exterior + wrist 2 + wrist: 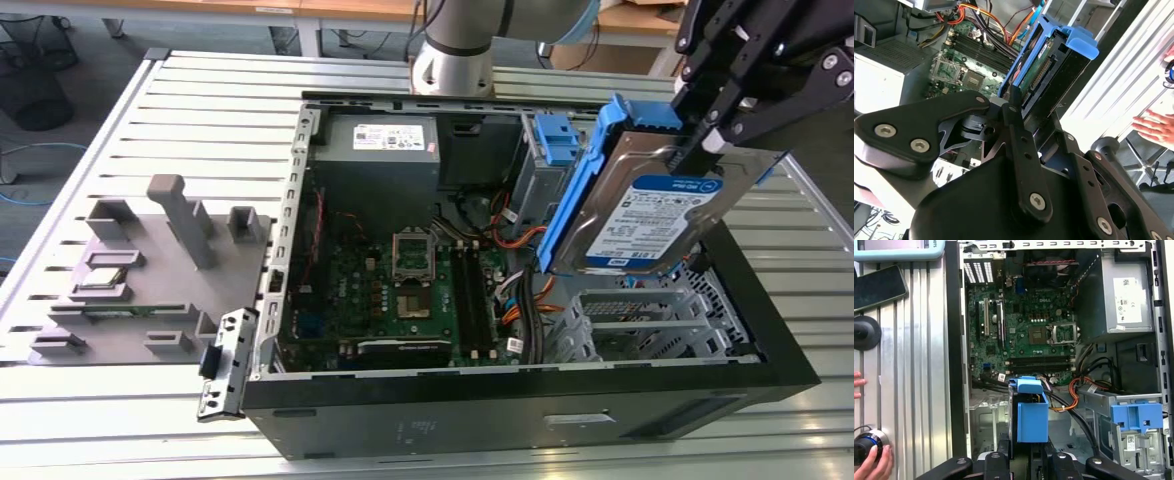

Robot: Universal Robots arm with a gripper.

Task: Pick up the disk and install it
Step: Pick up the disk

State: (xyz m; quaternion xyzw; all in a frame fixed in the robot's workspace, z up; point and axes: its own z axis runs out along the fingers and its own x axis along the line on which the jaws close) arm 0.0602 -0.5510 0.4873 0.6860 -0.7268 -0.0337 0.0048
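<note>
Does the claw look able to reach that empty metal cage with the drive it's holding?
Likely yes: the gripper holds the disk tilted above the drive cage, the case is open, and cables lie beside it.

We log an open case [534, 400] on the slatted table [214, 110]. Inside it lies the motherboard [400, 280], with the power supply [380, 150] at the far end. A blue bracket [554, 140] sits toward the exterior view's right of the supply. A grey fixture [134, 270] is beside the case, on the exterior view's left.

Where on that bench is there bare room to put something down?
The slatted table is bare between the grey fixture block and the arm's base, exterior view's left of the computer case. The drive cage under the disk looks empty; cables crowd the motherboard's edge.
</note>
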